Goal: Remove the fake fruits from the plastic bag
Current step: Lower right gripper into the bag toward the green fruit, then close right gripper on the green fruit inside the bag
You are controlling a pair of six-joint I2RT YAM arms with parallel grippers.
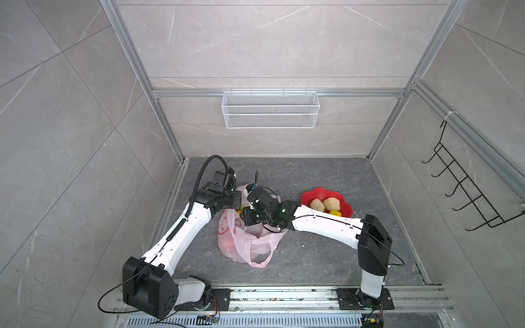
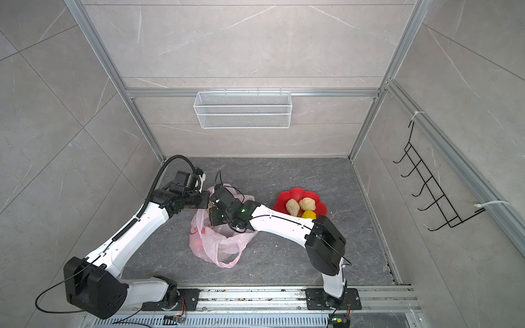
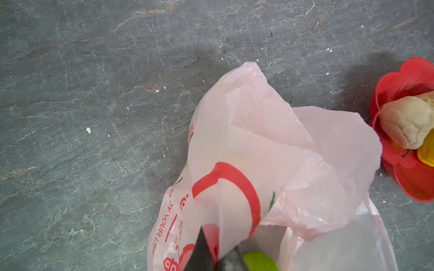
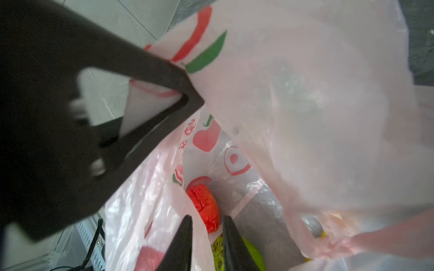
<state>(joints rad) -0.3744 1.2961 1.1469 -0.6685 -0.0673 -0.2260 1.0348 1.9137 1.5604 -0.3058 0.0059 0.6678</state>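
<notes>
The pale-pink plastic bag point(image 1: 244, 244) point(image 2: 216, 241) lies crumpled on the grey floor, its mouth held up. My left gripper point(image 3: 218, 244) point(image 1: 237, 198) is shut on the bag's printed rim point(image 3: 234, 187). My right gripper point(image 4: 207, 218) reaches down into the bag, its jaws a narrow gap apart. In that gap show bag film and a green netted fruit point(image 4: 254, 255) point(image 3: 258, 261). A red apple point(image 4: 204, 206) lies just past the fingertips. Two beige lumps point(image 1: 317, 205) point(image 1: 331, 203) and a yellow fruit point(image 1: 334, 213) sit in the red dish.
The red flower-shaped dish point(image 1: 315, 196) point(image 2: 295, 193) point(image 3: 413, 72) stands just right of the bag, partly under my right forearm. A white wire basket point(image 1: 270, 109) hangs on the back wall and a black hook rack point(image 1: 466, 181) on the right wall.
</notes>
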